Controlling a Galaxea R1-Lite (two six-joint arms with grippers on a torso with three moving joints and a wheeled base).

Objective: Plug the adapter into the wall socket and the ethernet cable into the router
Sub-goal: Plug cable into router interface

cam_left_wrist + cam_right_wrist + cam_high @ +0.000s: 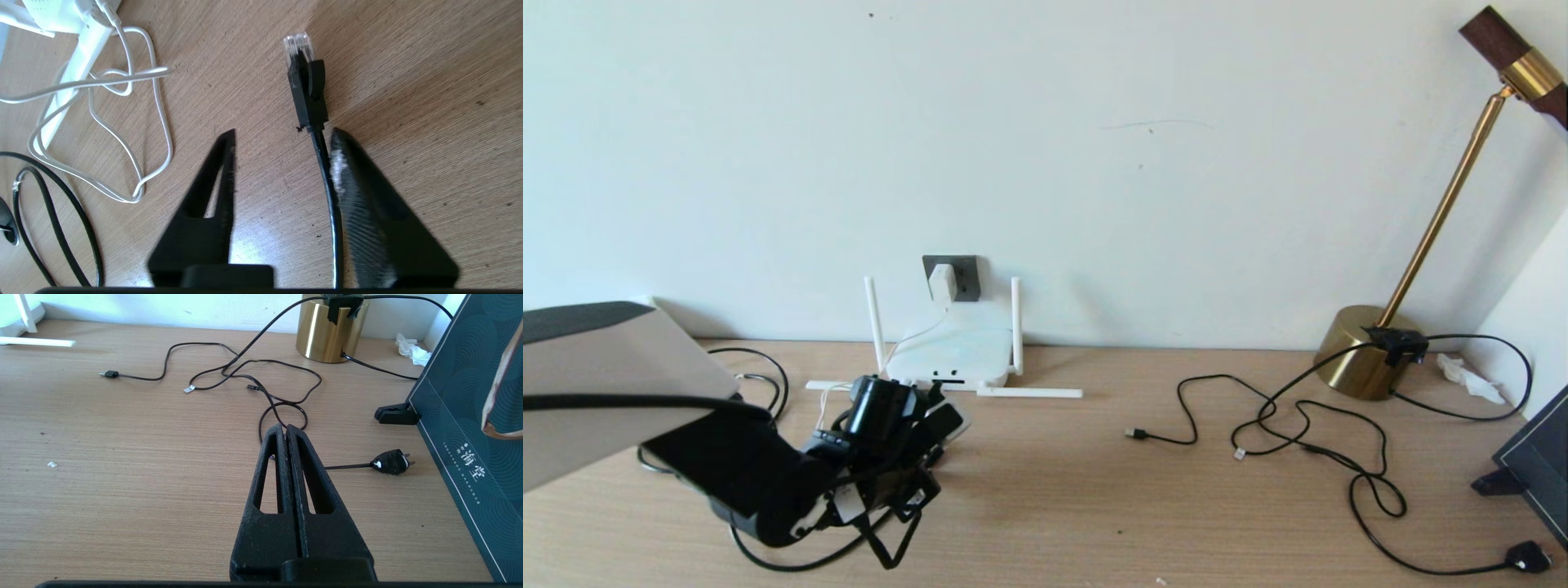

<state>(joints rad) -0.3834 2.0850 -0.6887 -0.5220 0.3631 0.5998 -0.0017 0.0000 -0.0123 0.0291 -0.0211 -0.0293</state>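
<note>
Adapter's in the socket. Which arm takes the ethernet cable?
Left. The left gripper is open astride the ethernet cable, near the router. The right gripper is shut, over the lamp-side cables.

Dark teal box (470, 416), right edge of frame: white Chinese characters "海堂" printed vertically; smaller characters beside them illegible.
</note>
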